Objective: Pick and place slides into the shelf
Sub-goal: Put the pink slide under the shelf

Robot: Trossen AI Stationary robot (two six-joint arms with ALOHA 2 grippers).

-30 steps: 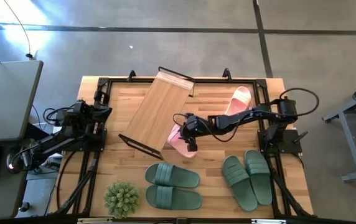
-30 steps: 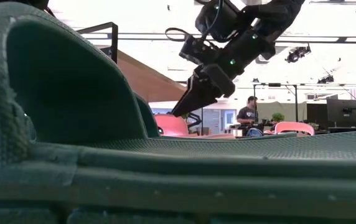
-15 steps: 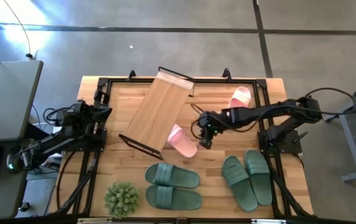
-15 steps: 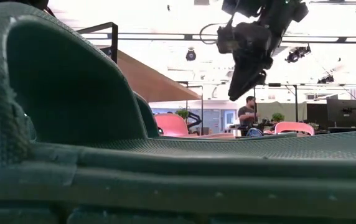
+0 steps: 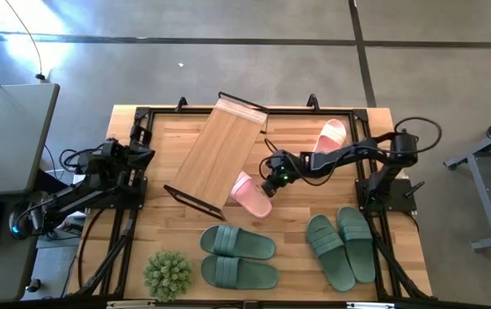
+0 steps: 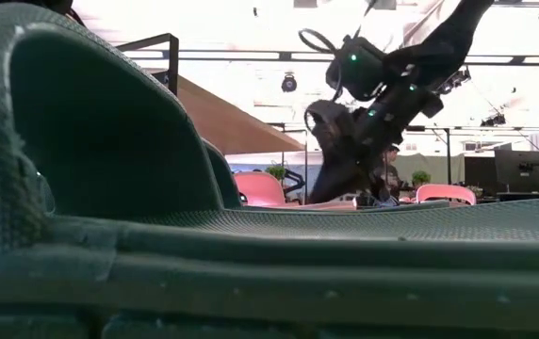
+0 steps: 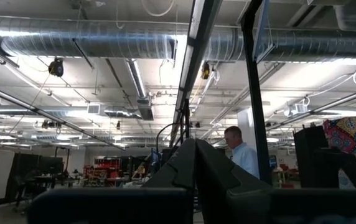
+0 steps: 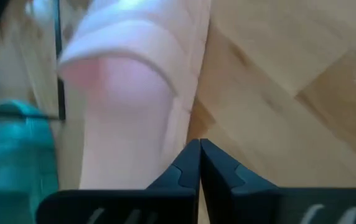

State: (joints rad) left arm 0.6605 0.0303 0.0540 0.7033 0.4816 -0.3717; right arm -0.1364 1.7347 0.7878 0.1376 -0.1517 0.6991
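The bamboo shelf [image 5: 220,153] stands askew at the table's far middle. One pink slide [image 5: 251,196] lies beside the shelf's near right corner, partly under the board; it also shows in the right wrist view [image 8: 128,106]. The other pink slide [image 5: 331,134] lies at the far right. Two green pairs lie near the front, one in the middle [image 5: 239,256] and one at the right [image 5: 342,246]. My right gripper [image 5: 269,184] is shut and low, at the near pink slide's right side. My left gripper [image 7: 195,149] is shut, pointing up at the table's left edge. My right gripper has its shut fingertips [image 8: 190,152] at the pink slide's long side edge [image 8: 187,118], slanting down from the table's right. I cannot tell whether they touch the slide. The slide lies flat on the table.
A spiky green plant ball [image 5: 167,273] sits at the front left. A green slide [image 6: 109,188] fills the low view's foreground. Black frame rails [image 5: 138,146] run along the table's left and right sides. Bare wood lies between the two pink slides.
My right gripper rose from above the near pink slide and went toward the table's right edge. It then came back down toward the slide's right side. The slide lies on the table beside the shelf.
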